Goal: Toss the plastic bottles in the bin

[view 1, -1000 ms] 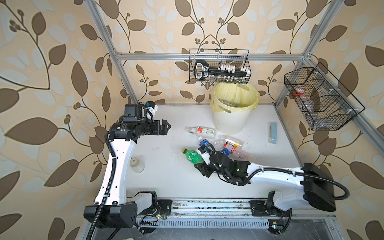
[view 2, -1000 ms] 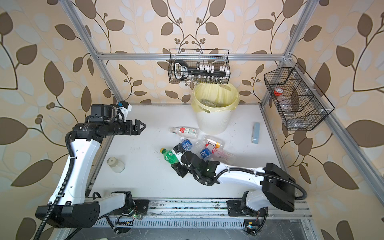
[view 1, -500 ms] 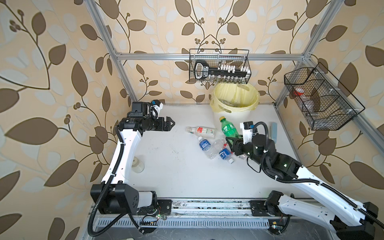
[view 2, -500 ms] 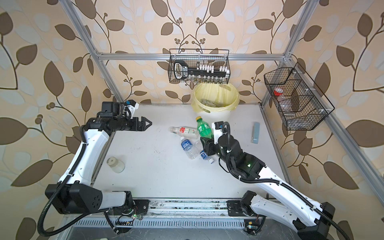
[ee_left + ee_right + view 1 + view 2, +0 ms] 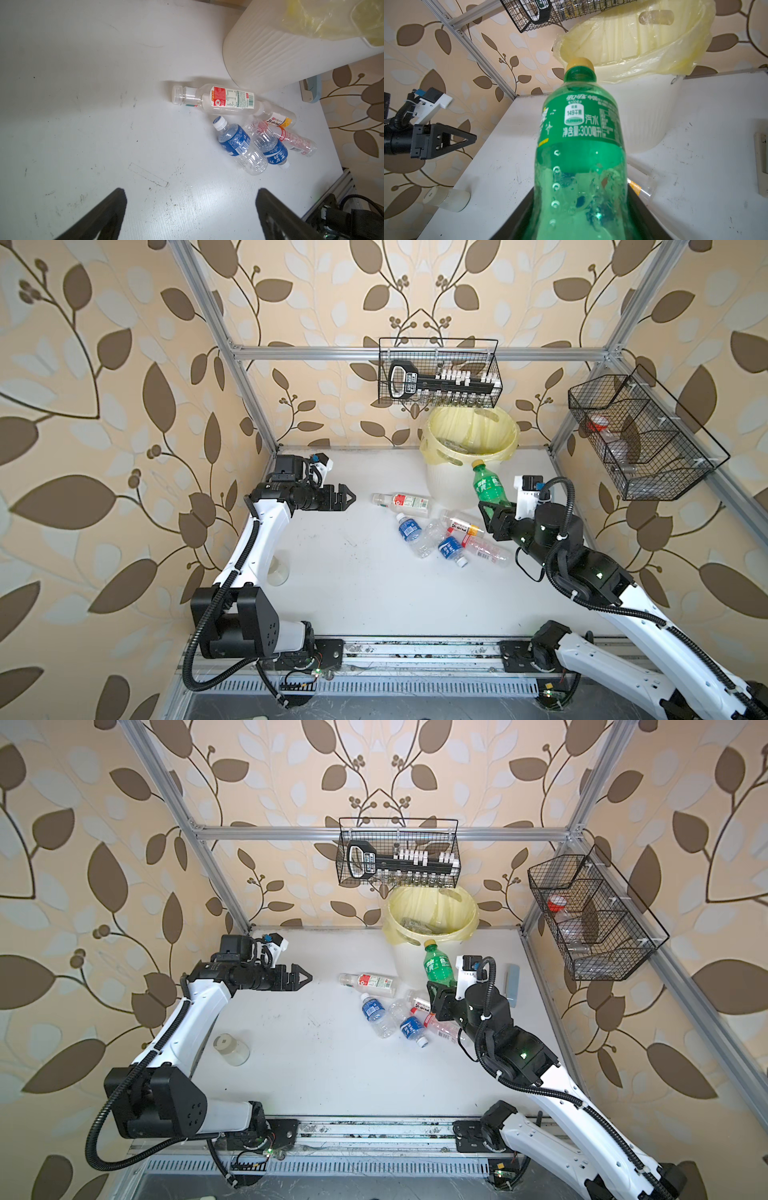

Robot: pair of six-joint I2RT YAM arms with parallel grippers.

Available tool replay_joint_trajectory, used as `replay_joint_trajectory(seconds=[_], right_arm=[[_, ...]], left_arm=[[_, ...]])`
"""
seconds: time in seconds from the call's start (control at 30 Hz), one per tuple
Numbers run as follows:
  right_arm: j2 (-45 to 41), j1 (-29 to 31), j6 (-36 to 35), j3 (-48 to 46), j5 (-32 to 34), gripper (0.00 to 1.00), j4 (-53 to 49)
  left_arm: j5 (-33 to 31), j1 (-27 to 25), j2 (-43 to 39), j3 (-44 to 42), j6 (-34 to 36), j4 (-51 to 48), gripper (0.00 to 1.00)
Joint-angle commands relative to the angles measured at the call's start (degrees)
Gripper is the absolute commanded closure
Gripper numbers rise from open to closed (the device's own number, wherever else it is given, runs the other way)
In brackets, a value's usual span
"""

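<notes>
Toward the near side of the table (image 5: 353,593), a capped jar (image 5: 230,1050) is standing apart, no part of the job. Well to its right and a little beyond, five plastic bottles (image 5: 233,143) are lying on their sides in a loose huddle. Above them the right end effector (image 5: 492,510) is gripping a green bottle (image 5: 487,485) by its lower body, jaws partly closed on it. The cap is pointing at the bin (image 5: 442,489), probably so the bottle goes in neck first. It is hanging in the air just short of the rim, not yet over the opening. The left end effector (image 5: 344,499) is hovering empty with jaws spread wide, facing the huddle, likely lining up a pick. At the far wall the bin is sitting with what look like clear bottles inside.
</notes>
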Motion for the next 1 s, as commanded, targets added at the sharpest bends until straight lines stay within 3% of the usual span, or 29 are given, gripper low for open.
replay_joint_trajectory(seconds=[0.0, 0.13, 0.3, 0.43, 0.5, 0.53, 0.7, 0.97], right_arm=[[1.5, -1.23, 0.34, 2.19, 1.19, 0.81, 0.96], [8.89, -5.63, -1.25, 10.06, -0.7, 0.81, 1.77], [26.63, -14.82, -3.42, 28.72, -5.81, 0.78, 0.91], [41.07, -18.67, -3.93, 45.79, -6.1, 0.35, -7.64], [43.82, -18.94, -4.11, 49.14, -6.32, 0.08, -9.12], [43.93, -18.92, -4.02, 49.19, -6.76, 0.0, -9.01], [38.59, -18.98, -3.94, 44.48, -7.08, 0.0, -7.72], [20.22, -19.03, -3.76, 25.53, -9.92, 0.0, -1.03]], left_arm=[[3.6, 0.35, -4.08, -0.55, 2.13, 1.35, 0.01], [5.65, 0.32, -6.23, -1.45, 2.15, 2.39, 0.01], [6.26, 0.29, -5.74, 1.39, 2.14, 0.09, 0.01], [6.59, 0.29, -5.47, 2.47, 2.3, -0.92, 0.01], [6.4, 0.2, -5.62, 2.58, 2.5, -1.39, 0.01], [6.23, 0.26, -5.69, 2.49, 2.5, -1.42, 0.01], [6.11, 0.12, -5.22, 2.38, 2.74, -1.99, 0.01], [8.66, -0.92, -4.23, 4.31, 4.56, -3.89, 0.01]])
